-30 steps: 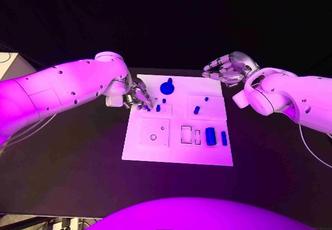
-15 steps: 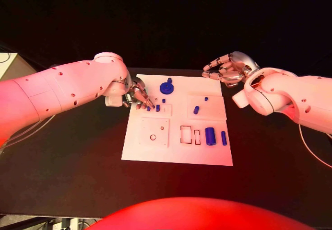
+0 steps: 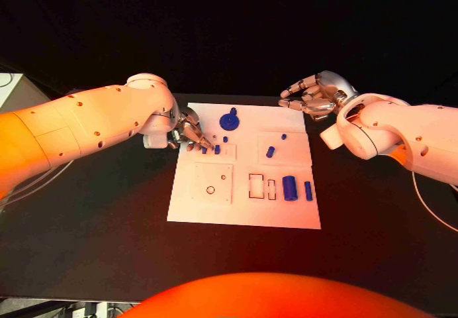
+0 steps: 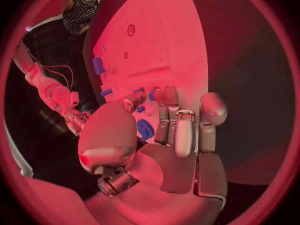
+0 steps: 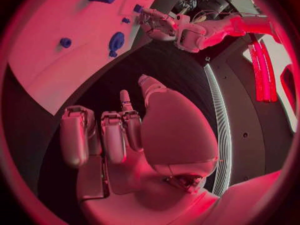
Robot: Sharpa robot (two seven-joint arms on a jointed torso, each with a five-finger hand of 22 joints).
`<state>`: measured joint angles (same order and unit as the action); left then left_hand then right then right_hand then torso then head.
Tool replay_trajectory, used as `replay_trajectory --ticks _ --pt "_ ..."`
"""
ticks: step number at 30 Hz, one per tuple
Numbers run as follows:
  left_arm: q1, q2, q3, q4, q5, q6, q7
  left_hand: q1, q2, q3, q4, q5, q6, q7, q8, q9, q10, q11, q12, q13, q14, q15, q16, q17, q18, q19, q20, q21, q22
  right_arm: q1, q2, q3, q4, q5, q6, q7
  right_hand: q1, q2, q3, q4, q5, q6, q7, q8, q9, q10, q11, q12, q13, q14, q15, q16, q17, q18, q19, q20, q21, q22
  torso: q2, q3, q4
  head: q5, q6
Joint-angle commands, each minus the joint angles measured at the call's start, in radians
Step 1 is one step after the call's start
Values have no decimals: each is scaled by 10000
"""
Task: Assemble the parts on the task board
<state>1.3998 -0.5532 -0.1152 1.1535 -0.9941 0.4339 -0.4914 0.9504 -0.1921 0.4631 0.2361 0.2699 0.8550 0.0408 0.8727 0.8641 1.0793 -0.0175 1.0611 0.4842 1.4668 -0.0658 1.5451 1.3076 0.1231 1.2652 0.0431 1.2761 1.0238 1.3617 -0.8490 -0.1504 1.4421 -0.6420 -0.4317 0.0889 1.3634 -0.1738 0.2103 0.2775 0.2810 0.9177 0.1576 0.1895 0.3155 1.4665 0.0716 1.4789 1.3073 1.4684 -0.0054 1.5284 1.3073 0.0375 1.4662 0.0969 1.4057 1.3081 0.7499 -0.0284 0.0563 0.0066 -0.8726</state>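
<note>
Little has moved: left hand (image 3: 188, 134) stays fingertips-down among small pegs (image 3: 218, 150), grasp indeterminate; right hand (image 3: 313, 95) curled, empty. Advise slow, vertical approach.

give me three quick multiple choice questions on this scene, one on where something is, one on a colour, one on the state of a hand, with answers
1. Where are the left hand's fingertips?
A. at the small parts by the task board's far left edge
B. on the near right corner of the board
C. off the table

2. What colour is the round disc-shaped part at the far end of the board?
A. yellow
B. blue
C. green

3. What state is the right hand in?
A. gripping the long cylinder
B. pressing flat on the board
C. hovering beyond the board's far right corner, fingers curled, holding nothing

Answers: 1 A, the head view shows the fingers down among the small pegs there. 2 B, it shows blue against the pale board. 3 C, the right wrist view shows its fingers curled in with nothing in them.
</note>
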Motion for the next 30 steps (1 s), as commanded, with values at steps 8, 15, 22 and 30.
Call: replay_trajectory --ticks 8,15,22,30 --pt "-175 -533 160 461 236 -1527 -65 216 -106 -332 354 -41 -79 40 -106 -11 -105 -6 50 6 769 -42 -55 2014 -67 -14 -12 -161 -150 -25 11 3 -17 -42 85 110 -82 -37 72 30 20 -100 -3 27 7 226 7 -22 1854 817 1 -30 1831 59 363 -18 -17 1255 -6 4 -5 -4 0" --pt "-176 -1068 484 1027 874 -2882 852 759 -51 -796 542 28 -1039 457 -513 -173 -1012 367 -195 -70 -274 261 -1160 128 318 -1438 229 -1660 -2308 -39 7 3 -72 -30 56 136 -82 -37 72 30 20 -100 -3 27 7 226 7 -22 1854 817 1 -30 1831 59 363 -18 -17 1255 -4 -8 4 -56 53" --pt "-174 -1591 678 1734 1164 -4600 2586 1965 72 -1137 531 143 -2189 1200 -1743 -1514 -2211 1058 -824 -535 -2834 888 -3871 -3619 597 -2628 761 -3856 -4409 -44 -5 2 -205 31 -62 246 -92 -38 76 35 25 -105 -2 27 6 175 8 -81 1805 806 2 -53 1791 77 335 -18 -87 1198 -11 -6 21 -98 220" --pt "-452 -1706 660 2185 139 -6448 5046 4879 -222 390 -630 100 -2195 1426 -2861 -3550 -2987 1348 -2919 -2322 -4519 1108 -5642 -5883 585 -2789 930 -5062 -5191 -45 0 -5 -390 233 -288 631 -18 -111 356 6 44 -190 -17 145 41 -1283 -22 -1874 352 365 -31 -1042 438 562 -589 -41 -2345 -536 -22 -20 41 -90 472"
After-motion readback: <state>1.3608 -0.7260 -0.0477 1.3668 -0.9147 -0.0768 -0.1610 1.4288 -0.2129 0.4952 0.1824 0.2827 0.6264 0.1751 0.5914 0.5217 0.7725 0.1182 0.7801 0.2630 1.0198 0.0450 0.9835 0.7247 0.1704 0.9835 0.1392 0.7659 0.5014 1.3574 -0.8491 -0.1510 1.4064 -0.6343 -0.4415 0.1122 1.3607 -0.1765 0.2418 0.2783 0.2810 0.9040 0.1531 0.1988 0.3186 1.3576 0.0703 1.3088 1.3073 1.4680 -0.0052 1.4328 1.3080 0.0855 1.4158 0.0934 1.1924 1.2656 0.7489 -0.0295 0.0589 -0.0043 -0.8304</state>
